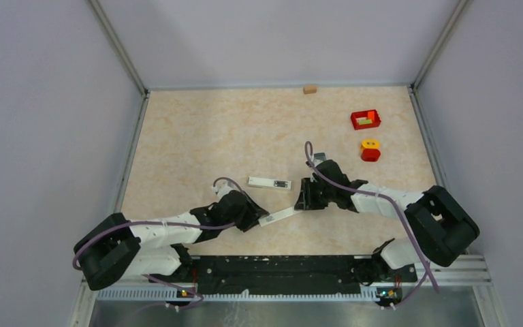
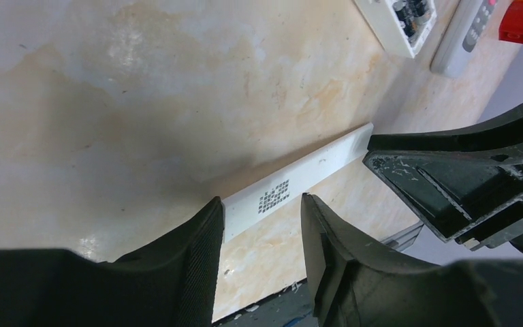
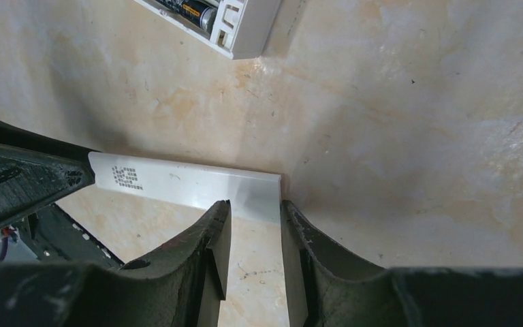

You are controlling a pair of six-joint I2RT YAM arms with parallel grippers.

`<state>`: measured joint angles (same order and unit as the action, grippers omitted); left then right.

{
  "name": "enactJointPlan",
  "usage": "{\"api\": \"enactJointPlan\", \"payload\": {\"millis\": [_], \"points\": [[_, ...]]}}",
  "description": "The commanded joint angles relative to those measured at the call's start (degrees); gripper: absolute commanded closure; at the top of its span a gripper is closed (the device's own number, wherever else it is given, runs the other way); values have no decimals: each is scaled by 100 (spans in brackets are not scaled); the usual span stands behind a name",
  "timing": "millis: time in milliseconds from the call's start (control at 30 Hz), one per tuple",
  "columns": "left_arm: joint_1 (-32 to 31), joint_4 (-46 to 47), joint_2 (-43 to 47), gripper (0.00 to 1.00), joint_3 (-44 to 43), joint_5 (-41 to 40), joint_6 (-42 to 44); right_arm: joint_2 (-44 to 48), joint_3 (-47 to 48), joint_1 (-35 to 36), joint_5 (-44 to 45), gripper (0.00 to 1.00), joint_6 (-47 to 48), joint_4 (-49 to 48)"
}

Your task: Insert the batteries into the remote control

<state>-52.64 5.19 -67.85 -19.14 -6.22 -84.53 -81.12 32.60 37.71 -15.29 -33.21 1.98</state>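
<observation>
The remote control (image 1: 270, 182) lies back-up with its bay uncovered and batteries (image 3: 192, 9) seated, so loading looks done and closing up is in hand. Just nearside of the remote, a white bar (image 1: 280, 215), likely its cover, spans both tools. The right gripper (image 3: 255, 204) is part open at one end. Whether the left gripper (image 2: 262, 204) pinches or merely straddles the other is unclear. The next move calls for aligning the bar squarely over the remote's bay.
</observation>
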Motion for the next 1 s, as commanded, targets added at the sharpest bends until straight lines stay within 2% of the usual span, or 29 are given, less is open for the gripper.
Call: {"api": "enactJointPlan", "payload": {"millis": [0,267,433,600,667,733,867,967], "points": [[-10,319,252,53,-436,-219,222,304,108,43,-329,67,-124,-91],[50,528,683,75,-481,-236,451,77,152,43,-326,67,-228,-138],[110,481,922,100,-559,-257,788,134,136,43,-229,67,-298,-144],[282,251,1036,100,-814,-129,1399,453,287,36,-52,62,-314,85],[473,112,1037,100,-966,121,1703,624,366,19,11,55,-336,200],[751,92,1029,100,-1119,673,2042,859,396,-34,28,36,-395,226],[1554,65,888,100,-1443,2040,2532,1388,304,-133,-170,12,-547,-340],[2085,28,703,100,-1755,2962,2762,1601,295,-187,-274,6,-875,-835]]}}
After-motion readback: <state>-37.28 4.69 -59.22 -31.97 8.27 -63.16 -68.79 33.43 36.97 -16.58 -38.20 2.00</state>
